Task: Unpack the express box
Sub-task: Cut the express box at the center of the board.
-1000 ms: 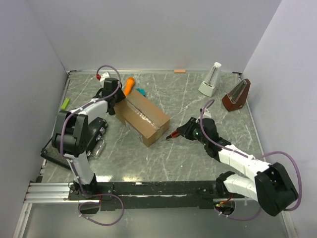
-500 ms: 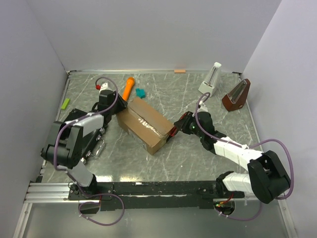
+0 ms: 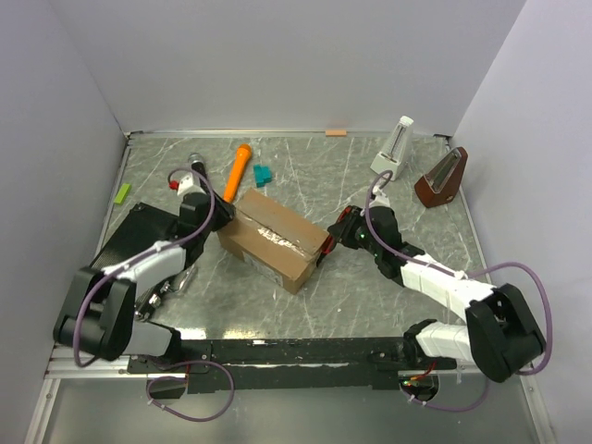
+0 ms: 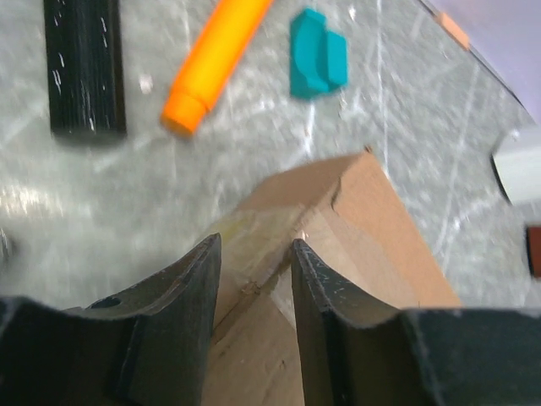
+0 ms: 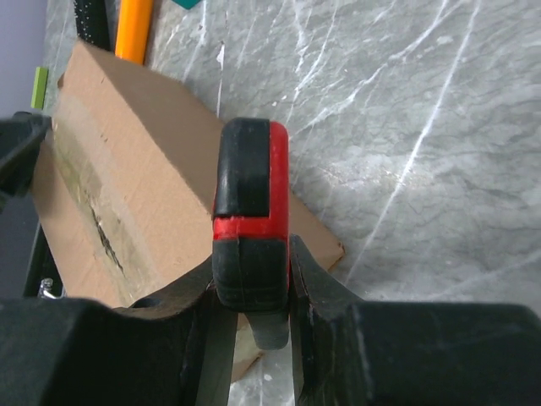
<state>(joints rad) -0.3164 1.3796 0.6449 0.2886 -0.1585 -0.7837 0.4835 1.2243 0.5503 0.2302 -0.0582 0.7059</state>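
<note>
The express box (image 3: 273, 239) is a brown carton lying slantwise mid-table, its top tape strip torn. It also shows in the left wrist view (image 4: 372, 228) and the right wrist view (image 5: 127, 152). My left gripper (image 3: 218, 220) is at the box's left end. In its wrist view it (image 4: 254, 245) is open, its fingers astride the box's corner edge. My right gripper (image 3: 335, 239) is at the box's right end. In its wrist view it (image 5: 251, 258) is shut on a red and black cutter (image 5: 249, 194) that points at the box's end.
An orange cylinder (image 3: 240, 162) and a teal block (image 3: 263, 173) lie behind the box. A flat black case (image 3: 129, 231) lies under my left arm. A white stand (image 3: 393, 150) and a brown wedge (image 3: 440, 178) are at the back right. A green piece (image 3: 122, 192) is by the left wall.
My left gripper came nearer, from the box's far side to its left end. My right gripper moved the cutter slightly toward the back at the box's right end. The box shifted slightly nearer.
</note>
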